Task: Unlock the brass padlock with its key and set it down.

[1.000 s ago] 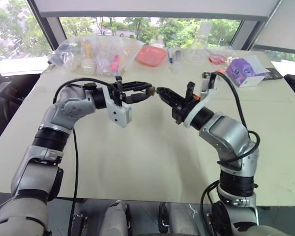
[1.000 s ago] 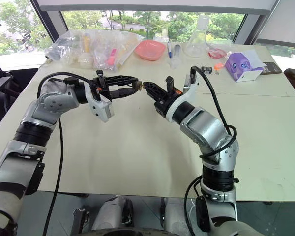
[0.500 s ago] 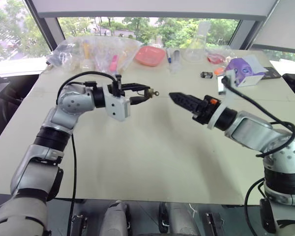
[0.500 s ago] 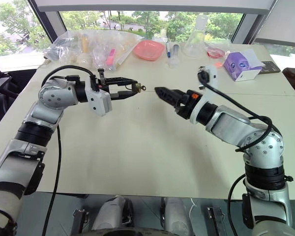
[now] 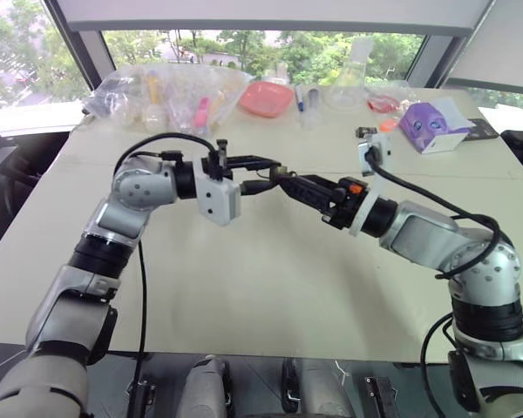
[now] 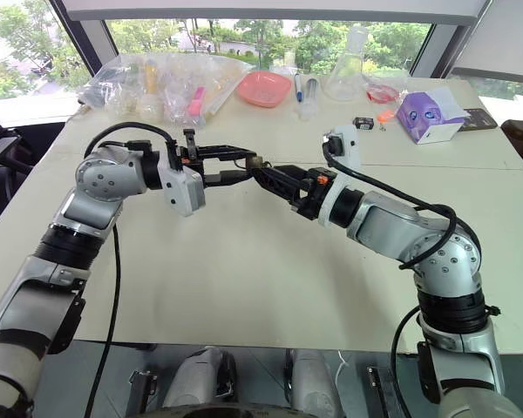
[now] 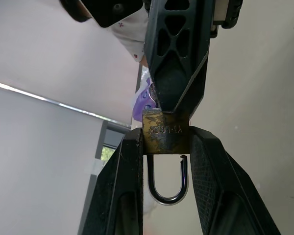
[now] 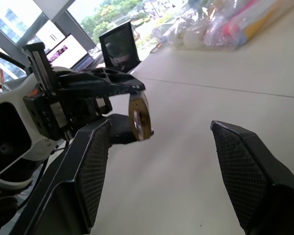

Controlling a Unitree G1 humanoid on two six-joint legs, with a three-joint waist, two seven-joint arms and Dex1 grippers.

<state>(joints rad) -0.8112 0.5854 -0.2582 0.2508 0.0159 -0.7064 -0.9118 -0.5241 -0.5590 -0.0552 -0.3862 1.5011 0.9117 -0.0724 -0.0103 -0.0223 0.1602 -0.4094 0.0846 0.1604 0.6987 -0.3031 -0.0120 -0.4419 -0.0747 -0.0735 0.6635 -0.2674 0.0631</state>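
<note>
We judge the unlocking itself to be done or very nearly so. In the left wrist view the brass padlock (image 7: 165, 138) sits with its silvery shackle swung free at one end, the tip standing clear of the body. The key (image 7: 153, 96) is still in the lock; its round silvery bow shows just beyond the body, partly hidden by the other arm's finger. What remains, as far as we can read it, is to take the key out if that is wanted, and to set the padlock down on the surface (image 5: 270, 287), which it has not yet reached. The lock is held up in the air between the two arms, well above the surface.

Our left end effector (image 5: 266, 173) is clamped on the padlock, one finger against each narrow side of the brass body, the shackle hanging back between the fingers. Our right end effector (image 6: 260, 172) points at the lock from the opposite side with its fingers spread wide apart, as the right wrist view makes plain: the key's bow and the padlock lie in the gap, close by one finger. It holds nothing. Whether that finger actually touches the key we cannot tell.
</note>
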